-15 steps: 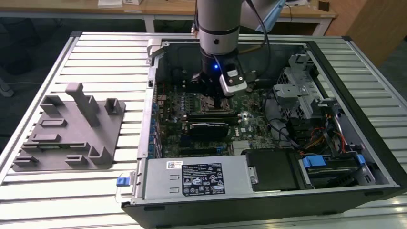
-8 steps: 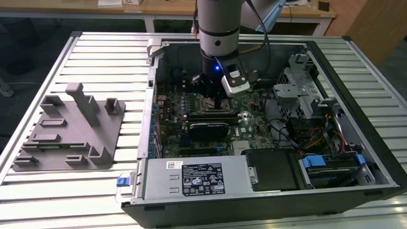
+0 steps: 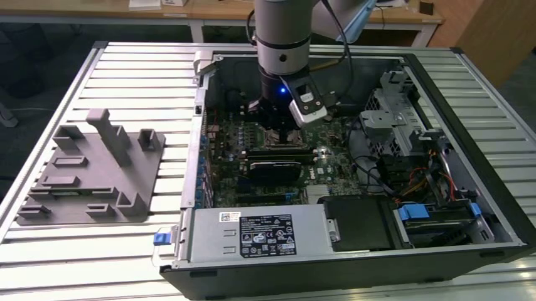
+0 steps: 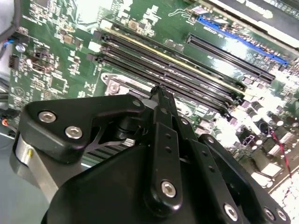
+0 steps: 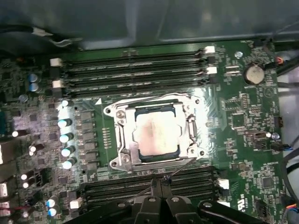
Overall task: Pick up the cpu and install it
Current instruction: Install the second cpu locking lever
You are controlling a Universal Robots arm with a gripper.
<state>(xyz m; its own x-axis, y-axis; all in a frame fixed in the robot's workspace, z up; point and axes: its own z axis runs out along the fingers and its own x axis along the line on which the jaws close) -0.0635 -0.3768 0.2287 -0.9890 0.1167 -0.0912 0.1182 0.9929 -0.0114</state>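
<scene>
The cpu (image 5: 155, 134) is sitting flat inside the socket frame (image 5: 122, 161), between the memory slots (image 5: 135, 70). It is likely light, rigid and fragile: best held by its edges. The gripper (image 5: 161, 183) is hanging just beside the frame, fingertips pressed together, holding nothing; the arm (image 3: 283, 37) is pointing straight down.

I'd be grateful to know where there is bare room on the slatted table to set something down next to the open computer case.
The slatted table is bare behind the grey tray, and again in front of it toward the near edge. On the exterior view's right, a strip lies free beside the computer case. Inside the case it is crowded: the arm hangs over the motherboard, with cables and drive cages alongside.
</scene>
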